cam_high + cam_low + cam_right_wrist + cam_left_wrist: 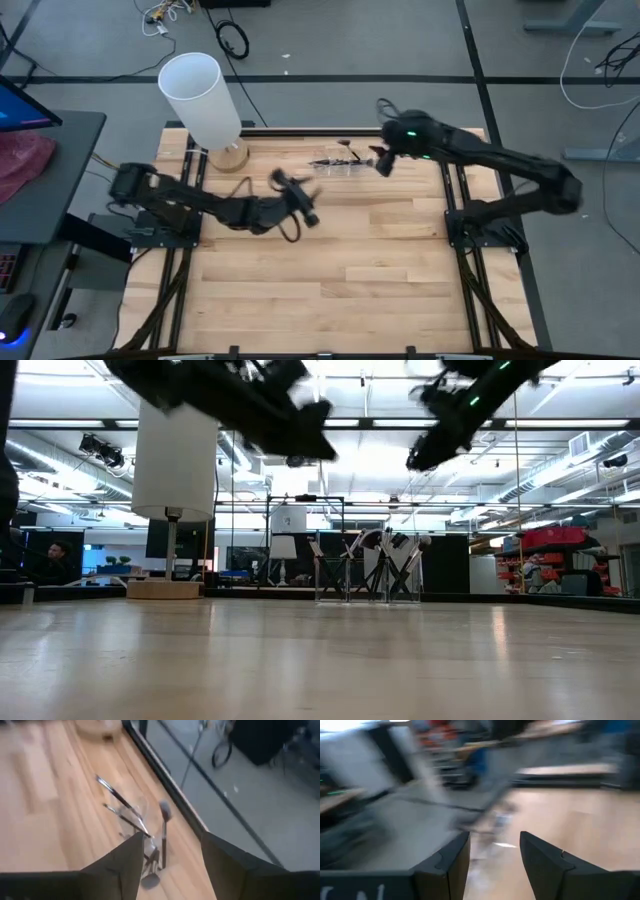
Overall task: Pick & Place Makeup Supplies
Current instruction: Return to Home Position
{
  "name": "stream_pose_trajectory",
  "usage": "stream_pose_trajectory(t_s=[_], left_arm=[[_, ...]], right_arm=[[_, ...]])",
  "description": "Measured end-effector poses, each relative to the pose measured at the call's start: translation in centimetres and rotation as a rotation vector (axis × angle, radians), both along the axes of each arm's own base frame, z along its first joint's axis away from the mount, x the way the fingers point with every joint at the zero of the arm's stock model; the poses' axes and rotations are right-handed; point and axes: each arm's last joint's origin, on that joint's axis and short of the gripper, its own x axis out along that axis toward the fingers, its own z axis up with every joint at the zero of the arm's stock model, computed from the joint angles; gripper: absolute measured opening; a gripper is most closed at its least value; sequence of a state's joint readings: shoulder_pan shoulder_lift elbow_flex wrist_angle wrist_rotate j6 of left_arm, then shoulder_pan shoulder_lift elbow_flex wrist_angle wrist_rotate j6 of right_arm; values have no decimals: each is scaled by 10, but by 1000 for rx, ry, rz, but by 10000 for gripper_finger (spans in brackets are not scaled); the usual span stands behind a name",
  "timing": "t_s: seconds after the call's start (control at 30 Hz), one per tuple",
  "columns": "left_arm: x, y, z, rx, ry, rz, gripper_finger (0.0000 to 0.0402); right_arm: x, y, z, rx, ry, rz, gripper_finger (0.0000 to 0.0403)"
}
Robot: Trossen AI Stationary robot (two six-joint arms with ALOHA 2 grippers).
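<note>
on the wooden tabletop [330,270], the right gripper [171,835] hangs spread and empty at upper middle of the high view, just right of the clear organizer [335,163]. the left gripper [495,834], also spread and empty, sits lower left, farther off. the brushes [122,802] lean crossed inside the organizer, thin, dark-handled.

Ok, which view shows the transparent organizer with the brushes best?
The low view: the organizer stands side-on, unobstructed, brushes leaning inside. The high view sees it only from above; the right wrist view has it partly behind the right gripper; in the left wrist view I cannot find it.
</note>
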State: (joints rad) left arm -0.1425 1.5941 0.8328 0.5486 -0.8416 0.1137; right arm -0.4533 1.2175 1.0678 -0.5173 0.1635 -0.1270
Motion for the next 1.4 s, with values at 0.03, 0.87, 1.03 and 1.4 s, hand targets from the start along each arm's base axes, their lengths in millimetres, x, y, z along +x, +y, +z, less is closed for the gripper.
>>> stream_pose_trajectory(t_s=[0.03, 0.87, 1.03, 1.4], left_arm=[[-9, -2, 12, 16, -10, 74, 177], [-211, 14, 33, -185, -226, -77, 177], [-223, 16, 10, -144, -321, -183, 177], [-241, 16, -17, -57, -421, -383, 177]], right_arm=[[-10, 7, 6, -9, -33, 9, 201], [-117, 71, -112, -119, -708, 393, 194], [-119, 72, -119, -104, -721, 387, 194], [-120, 73, -141, -70, -722, 376, 194]])
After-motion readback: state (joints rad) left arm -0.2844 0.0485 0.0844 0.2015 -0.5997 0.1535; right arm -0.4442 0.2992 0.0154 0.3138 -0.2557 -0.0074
